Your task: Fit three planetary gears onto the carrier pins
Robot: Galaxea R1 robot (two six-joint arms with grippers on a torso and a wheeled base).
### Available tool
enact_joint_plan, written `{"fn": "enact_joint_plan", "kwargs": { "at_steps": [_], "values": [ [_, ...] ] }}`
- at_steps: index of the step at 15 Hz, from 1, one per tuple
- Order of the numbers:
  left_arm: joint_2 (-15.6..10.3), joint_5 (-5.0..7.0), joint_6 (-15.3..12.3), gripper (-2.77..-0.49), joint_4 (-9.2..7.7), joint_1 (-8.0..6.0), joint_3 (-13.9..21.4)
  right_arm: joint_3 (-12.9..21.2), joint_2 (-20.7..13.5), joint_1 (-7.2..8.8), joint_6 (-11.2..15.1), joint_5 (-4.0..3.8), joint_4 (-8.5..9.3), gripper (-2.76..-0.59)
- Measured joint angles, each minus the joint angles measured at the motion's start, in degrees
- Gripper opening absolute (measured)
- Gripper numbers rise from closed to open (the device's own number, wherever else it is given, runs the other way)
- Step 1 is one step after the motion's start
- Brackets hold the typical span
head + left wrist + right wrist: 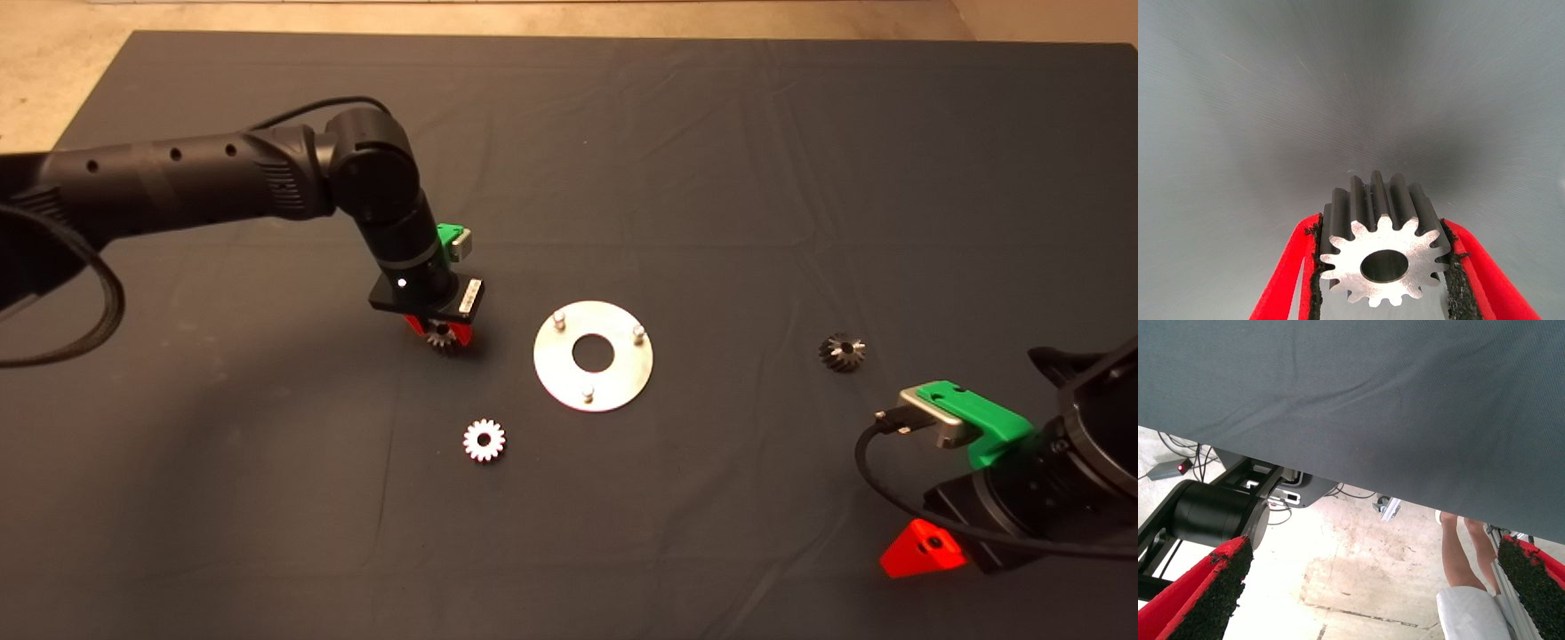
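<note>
My left gripper [438,329] is shut on a silvery planetary gear [1383,260], its toothed rim pinched between the black pads [1317,280]. It hangs low over the mat, a short way left of the round silver plate [547,360]. Three carrier pins [559,318] [638,332] [587,392] stand bare in a triangle on that plate. A second bright gear [484,440] lies flat on the mat in front of the plate's left side. A darker gear [842,352] lies to the plate's right. My right gripper [925,549] is parked at the lower right edge, open [1375,587].
The dark mat [711,178] is wrinkled, with bare cloth behind and in front of the plate. The right wrist view looks past the mat's edge to a concrete floor, a black machine base [1211,513] and a person's legs [1465,553].
</note>
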Motion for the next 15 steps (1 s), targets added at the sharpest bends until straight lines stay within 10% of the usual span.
{"fn": "enact_joint_plan", "kwargs": {
  "at_steps": [4,12,15],
  "values": [
    [2.7,3.28,-0.3,-2.3,-3.1,-7.3,0.2,0.0,0.0,0.0,0.0,0.0,0.02,-0.63],
    [4.4,3.36,-18.2,-2.31,-4.24,-6.79,3.7,0.0,0.0,0.0,0.0,0.0,0.0,-0.63],
    [6.3,2.88,-20.0,-2.31,-4.27,-6.78,4.8,0.0,0.0,0.0,0.0,0.02,0.0,-0.63]
  ]
}}
